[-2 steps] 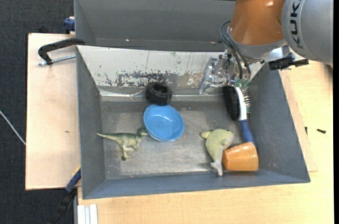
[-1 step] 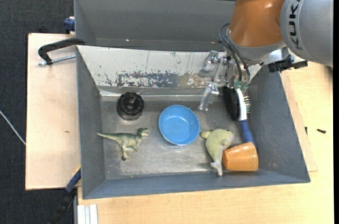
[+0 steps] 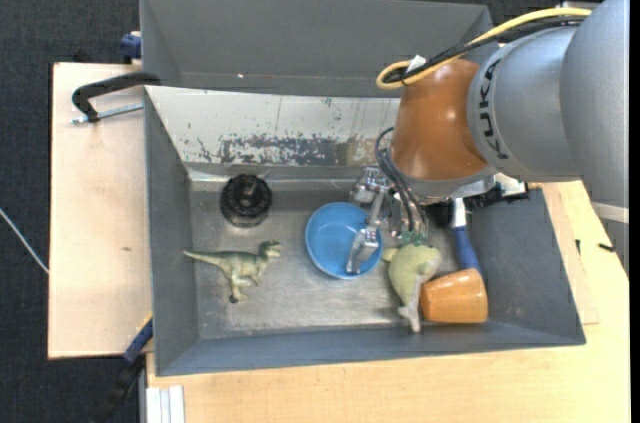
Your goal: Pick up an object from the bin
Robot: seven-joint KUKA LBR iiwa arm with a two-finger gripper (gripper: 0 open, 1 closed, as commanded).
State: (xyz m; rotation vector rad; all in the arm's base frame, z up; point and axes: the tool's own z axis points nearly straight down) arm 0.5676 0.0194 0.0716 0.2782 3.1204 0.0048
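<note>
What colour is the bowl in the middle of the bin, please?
The bowl is blue; camera view.

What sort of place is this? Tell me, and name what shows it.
Probably a robotics lab's grasp-testing station: a KUKA-marked arm reaches into a grey metal bin holding odd small things, such as a green dinosaur and a blue bowl.

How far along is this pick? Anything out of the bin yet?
Done: the gripper is down in the bin, at the right rim of the blue bowl. In hand: nothing visibly held. Left: securing a grip and lifting; the bowl sits on the floor.
</note>
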